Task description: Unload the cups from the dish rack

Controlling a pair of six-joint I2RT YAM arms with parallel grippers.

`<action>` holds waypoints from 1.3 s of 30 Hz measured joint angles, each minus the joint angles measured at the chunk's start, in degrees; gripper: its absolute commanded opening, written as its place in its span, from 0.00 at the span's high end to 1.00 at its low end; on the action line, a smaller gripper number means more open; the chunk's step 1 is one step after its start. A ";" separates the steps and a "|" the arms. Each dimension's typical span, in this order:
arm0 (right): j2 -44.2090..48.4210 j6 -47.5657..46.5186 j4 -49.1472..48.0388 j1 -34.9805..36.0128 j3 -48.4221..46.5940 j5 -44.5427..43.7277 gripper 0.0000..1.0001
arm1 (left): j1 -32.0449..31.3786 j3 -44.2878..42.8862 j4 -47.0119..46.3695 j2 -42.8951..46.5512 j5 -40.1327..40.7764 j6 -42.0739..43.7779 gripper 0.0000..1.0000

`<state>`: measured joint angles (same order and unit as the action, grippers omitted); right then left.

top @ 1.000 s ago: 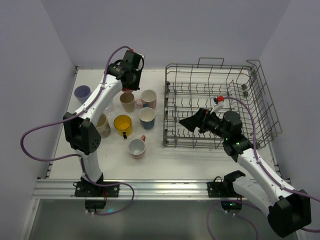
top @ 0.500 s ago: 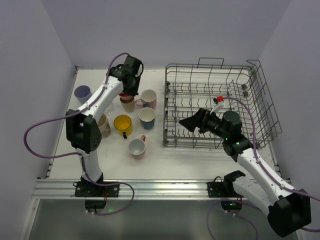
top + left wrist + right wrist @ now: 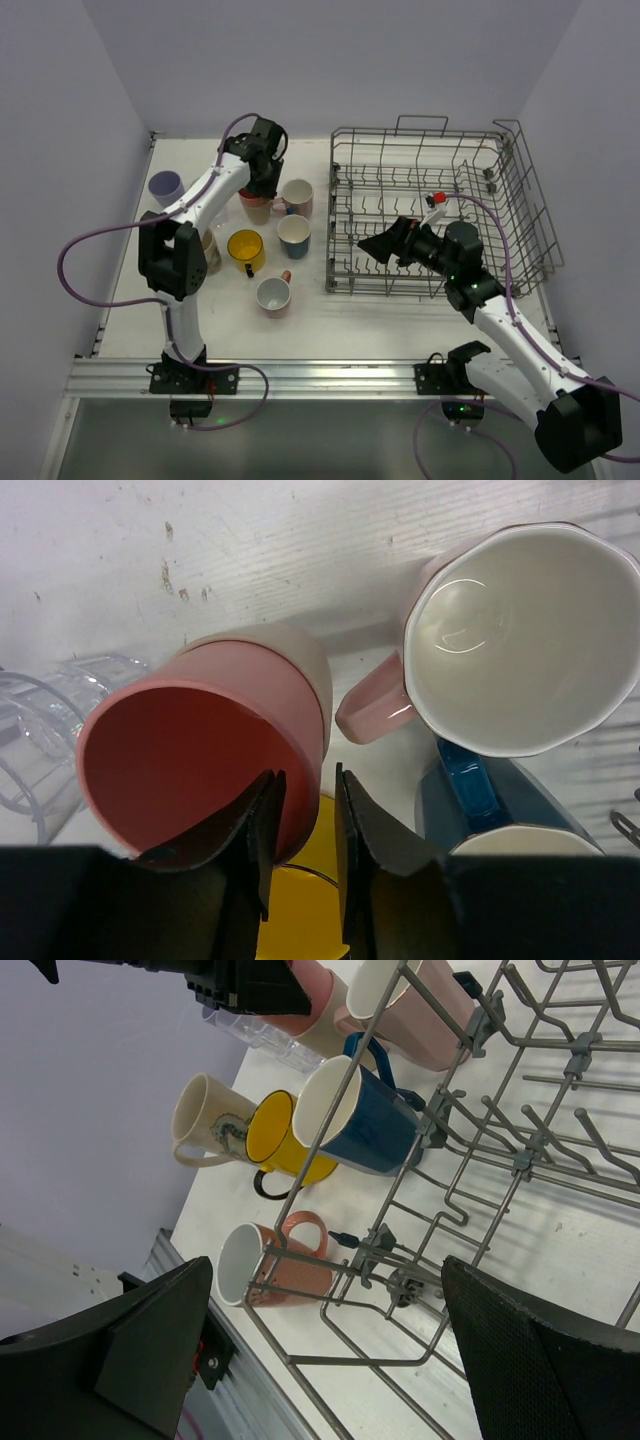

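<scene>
Our left gripper (image 3: 305, 790) is letting go of the salmon cup's (image 3: 170, 750) wall, a pink mug (image 3: 520, 640) just right of it. Our right gripper (image 3: 325, 1268) gapes empty above the dish rack (image 3: 520, 1158).

Bright, even, diffuse light throws soft shadows; a curved glint sits inside the pink mug (image 3: 520, 640).

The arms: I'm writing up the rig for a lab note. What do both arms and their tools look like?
The left arm and the right arm have white links, black joint housings and black bases. A purple cable loops loose along each. The left tool and the right tool are black, with flat tapered fingers. A small red-and-white tag sits by the right wrist.
</scene>
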<state>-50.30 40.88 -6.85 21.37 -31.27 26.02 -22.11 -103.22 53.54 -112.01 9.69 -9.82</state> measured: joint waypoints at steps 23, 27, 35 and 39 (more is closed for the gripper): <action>5.77 -2.69 8.90 0.00 -6.27 -3.13 0.01 | 0.63 0.02 -8.72 16.31 -0.92 -1.86 0.00; 13.49 -5.84 15.89 0.00 -13.42 -7.91 0.01 | 0.55 10.34 -20.06 37.48 -7.93 -3.10 0.00; 30.64 -11.15 25.00 0.00 -25.40 -23.47 0.01 | 0.28 29.40 -34.91 69.37 -15.26 -3.65 0.00; 33.97 -12.46 26.08 0.00 -27.10 -28.50 0.01 | 0.28 34.14 -36.24 75.58 -15.06 -3.67 0.00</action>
<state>-16.34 28.42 19.22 21.37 -58.37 -2.48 -21.82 -69.08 17.30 -36.42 -5.37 -13.50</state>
